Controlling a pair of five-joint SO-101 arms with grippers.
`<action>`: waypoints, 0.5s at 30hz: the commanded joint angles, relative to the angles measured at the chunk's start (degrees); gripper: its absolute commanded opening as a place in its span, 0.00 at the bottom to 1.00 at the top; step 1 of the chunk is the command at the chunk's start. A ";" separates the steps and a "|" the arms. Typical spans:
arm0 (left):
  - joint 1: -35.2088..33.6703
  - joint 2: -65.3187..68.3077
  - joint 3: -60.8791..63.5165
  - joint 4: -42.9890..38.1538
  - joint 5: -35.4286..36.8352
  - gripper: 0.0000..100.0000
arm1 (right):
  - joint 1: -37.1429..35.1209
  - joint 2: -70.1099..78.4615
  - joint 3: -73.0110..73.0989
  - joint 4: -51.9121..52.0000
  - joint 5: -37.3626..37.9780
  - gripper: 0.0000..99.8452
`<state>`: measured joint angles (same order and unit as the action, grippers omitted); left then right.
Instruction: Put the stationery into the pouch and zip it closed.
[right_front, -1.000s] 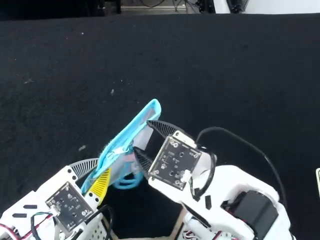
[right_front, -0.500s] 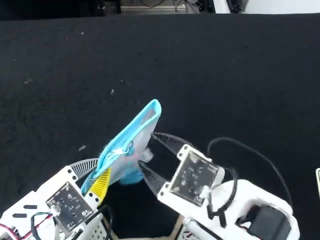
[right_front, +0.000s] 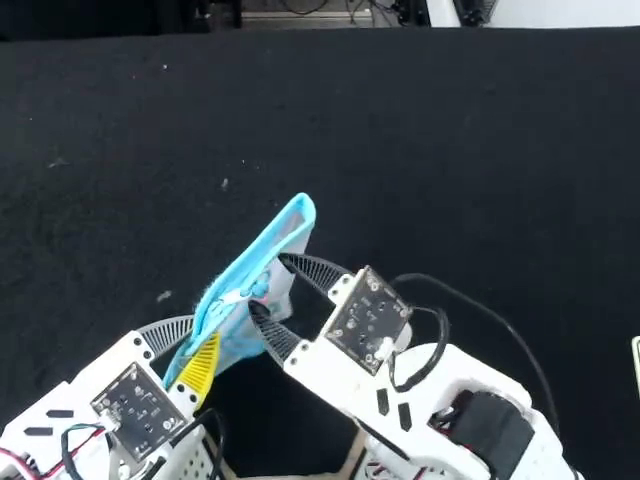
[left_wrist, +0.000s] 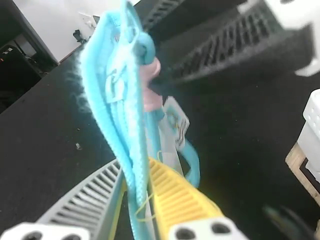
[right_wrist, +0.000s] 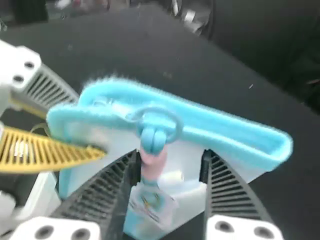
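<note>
The left pincer (right_front: 205, 335) is clamped on the pouch (right_front: 255, 265), with its grey finger (left_wrist: 85, 207) on one face and its yellow finger (left_wrist: 175, 205) on the other, pinching the lower end. The right pincer (right_front: 268, 285) stands wide apart, one black finger (right_wrist: 102, 197) on each side of the pink charm (right_wrist: 150, 162) that hangs from the zip ring (right_wrist: 155, 119). Whether either black finger touches the charm or the pouch wall cannot be told.

The pouch is pale and see-through with a fuzzy blue rim. It is held up on edge off the black desk (right_front: 450, 150), close to the near edge and a little left of the middle, slanting away from the arms. What lies inside it cannot be made out, nor whether the zip is fully shut. A small printed tag (right_wrist: 150, 205) hangs below the charm.
</note>
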<state>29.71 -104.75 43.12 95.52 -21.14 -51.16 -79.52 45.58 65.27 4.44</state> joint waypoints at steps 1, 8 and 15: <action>0.66 0.09 -1.63 0.18 0.62 0.03 | -0.70 -0.84 -0.31 -2.46 -0.35 0.20; 0.66 0.09 -1.63 0.18 0.62 0.03 | -7.56 -0.75 -0.04 -2.81 -3.87 0.19; 0.66 0.09 -0.22 0.00 0.62 0.03 | -4.04 -0.40 0.31 -3.87 -3.78 0.19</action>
<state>29.71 -104.75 43.12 95.52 -21.14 -57.49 -80.40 46.11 63.16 0.84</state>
